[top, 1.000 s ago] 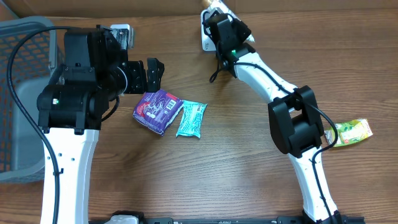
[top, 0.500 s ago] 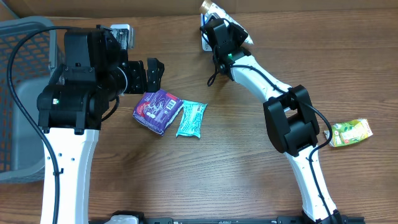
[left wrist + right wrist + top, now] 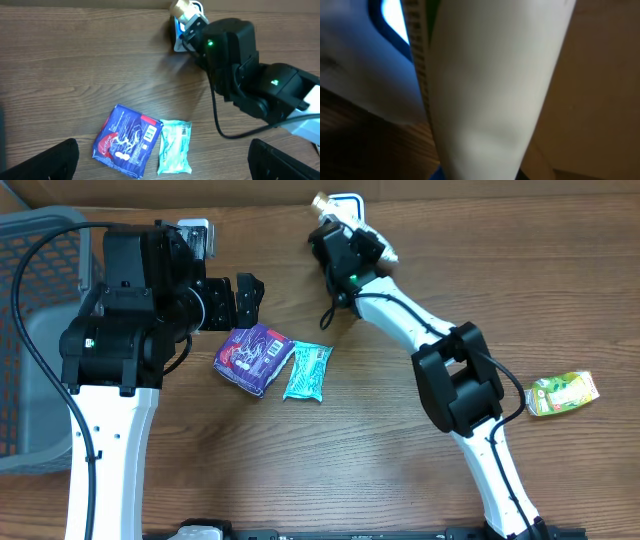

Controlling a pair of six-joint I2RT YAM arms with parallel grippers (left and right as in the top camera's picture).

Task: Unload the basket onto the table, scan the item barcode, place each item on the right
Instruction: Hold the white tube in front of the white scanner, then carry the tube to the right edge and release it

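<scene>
My right gripper (image 3: pixel 332 218) is shut on the item, a white packet with a gold end (image 3: pixel 322 200), at the table's far edge. It holds the packet right by a white scanner with a blue glow (image 3: pixel 348 200). In the right wrist view the packet (image 3: pixel 485 90) fills the frame, with a striped printed strip (image 3: pixel 417 45) along its left edge and the scanner's blue light (image 3: pixel 392 15) behind it. The left wrist view shows the gold end (image 3: pixel 181 7) above the right wrist. My left gripper (image 3: pixel 246 300) hangs open above the table with nothing between its fingers.
A purple packet (image 3: pixel 253 358) and a teal packet (image 3: pixel 306 371) lie side by side below my left gripper (image 3: pixel 167 162). A green packet (image 3: pixel 562 393) lies at the right edge. A grey basket (image 3: pixel 30 280) stands at the far left.
My right gripper has moved slightly left with the packet, still over the scanner. The left arm has not moved.
</scene>
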